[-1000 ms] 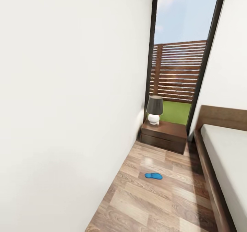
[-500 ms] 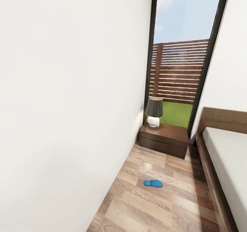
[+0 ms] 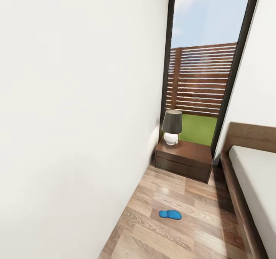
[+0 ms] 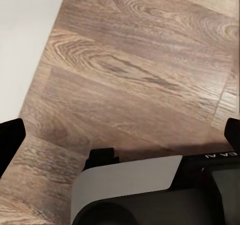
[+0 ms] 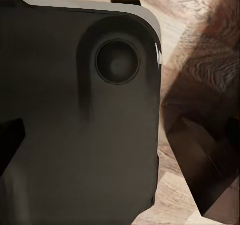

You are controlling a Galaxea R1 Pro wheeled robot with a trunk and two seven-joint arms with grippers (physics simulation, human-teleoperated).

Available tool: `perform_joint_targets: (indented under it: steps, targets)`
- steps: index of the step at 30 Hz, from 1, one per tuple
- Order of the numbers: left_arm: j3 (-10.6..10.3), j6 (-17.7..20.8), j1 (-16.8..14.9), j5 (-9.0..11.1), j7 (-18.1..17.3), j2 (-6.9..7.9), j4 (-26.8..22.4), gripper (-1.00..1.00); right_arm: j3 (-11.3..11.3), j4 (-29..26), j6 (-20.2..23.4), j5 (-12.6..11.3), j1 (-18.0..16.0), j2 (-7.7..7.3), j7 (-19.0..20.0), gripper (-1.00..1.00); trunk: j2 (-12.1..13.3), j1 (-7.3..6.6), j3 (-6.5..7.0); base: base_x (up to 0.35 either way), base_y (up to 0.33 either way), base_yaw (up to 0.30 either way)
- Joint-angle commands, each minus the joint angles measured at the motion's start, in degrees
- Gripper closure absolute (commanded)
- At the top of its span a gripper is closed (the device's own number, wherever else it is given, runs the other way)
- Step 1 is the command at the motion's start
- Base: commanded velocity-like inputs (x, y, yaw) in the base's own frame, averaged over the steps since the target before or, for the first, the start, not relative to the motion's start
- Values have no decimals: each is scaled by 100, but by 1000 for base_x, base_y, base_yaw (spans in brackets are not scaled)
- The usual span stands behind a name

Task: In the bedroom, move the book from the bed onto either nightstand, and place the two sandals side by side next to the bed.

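Left wrist view: your left jaws (image 4: 120, 135) are spread wide with bare floor (image 4: 145, 65) between the tips, nothing gripped;
Right wrist view: your right jaws (image 5: 120, 135) look parted too, dark fingertips at both edges, empty;
Sandal: one blue sandal (image 3: 170, 214) lies on the floor ahead, well apart from both jaws, between wall and bed (image 3: 255, 182); long axis across your path;
Nearer arm: cannot tell;
Nightstand: nightstand (image 3: 184, 159) stands beyond, lamp (image 3: 171, 127) on it.

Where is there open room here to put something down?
The nightstand top is bare beside the lamp, toward the bed. The wood floor strip between wall and bed frame is open except for one blue sandal. The visible mattress is bare too.
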Motion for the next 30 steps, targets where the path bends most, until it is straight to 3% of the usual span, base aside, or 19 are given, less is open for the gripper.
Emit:
perform_joint_targets:
  steps: [1,30]
  targets:
    - [-22,-20,-4,-18,8,2,4,-100,3,5,-19,-5,-4,0,-3,-100,-3,3,-6,280,-101,0]
    - [-23,-24,-4,-18,8,2,4,-100,6,5,-19,-5,-4,-1,-3,-100,-3,3,-6,276,-135,0]
